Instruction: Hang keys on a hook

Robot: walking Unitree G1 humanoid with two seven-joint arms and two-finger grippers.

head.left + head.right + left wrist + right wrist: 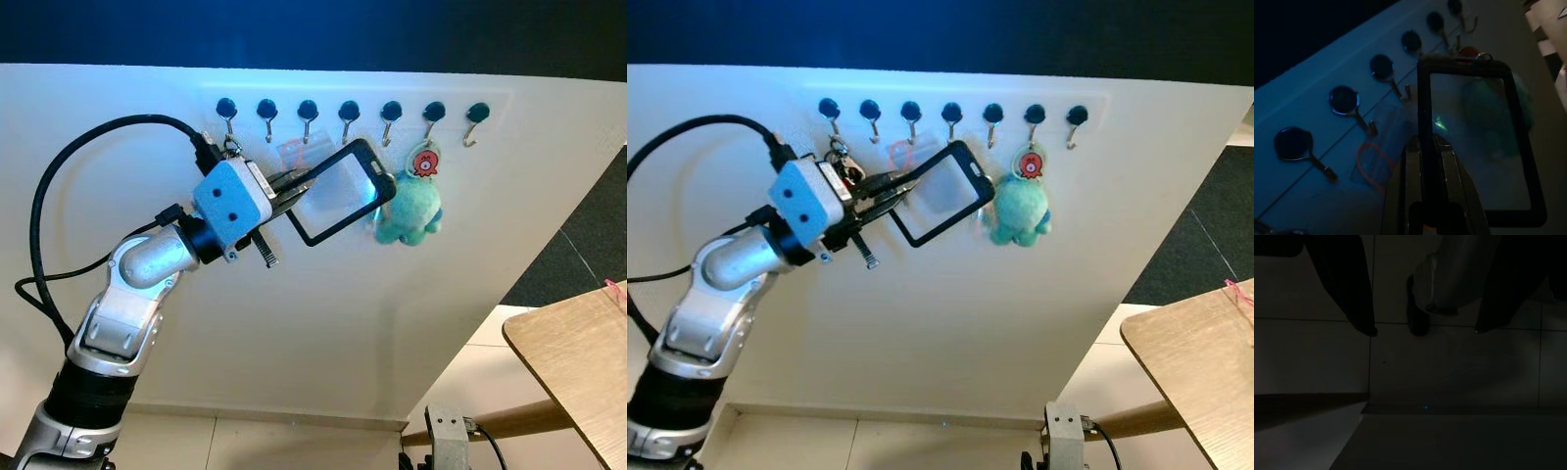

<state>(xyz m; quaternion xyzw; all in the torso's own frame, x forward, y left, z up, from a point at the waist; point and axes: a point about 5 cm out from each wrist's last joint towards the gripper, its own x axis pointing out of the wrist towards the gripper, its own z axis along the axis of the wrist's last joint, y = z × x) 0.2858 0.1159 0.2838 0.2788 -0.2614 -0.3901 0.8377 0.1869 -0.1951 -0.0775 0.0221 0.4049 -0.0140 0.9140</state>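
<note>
Against the white wall below the hook row [350, 110], left gripper [294, 188] pinching the black-framed badge holder [343, 192] by its edge, holder tilted beside the teal plush keychain [411, 213], right gripper [1422, 328] idle, fingers spread.

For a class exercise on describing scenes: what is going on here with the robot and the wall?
The left gripper has its jaws shut on a black-framed card holder, held up at a row of hooks on a white wall. A bunch of keys and a teal plush toy already hang there. The right arm hangs idle.
</note>
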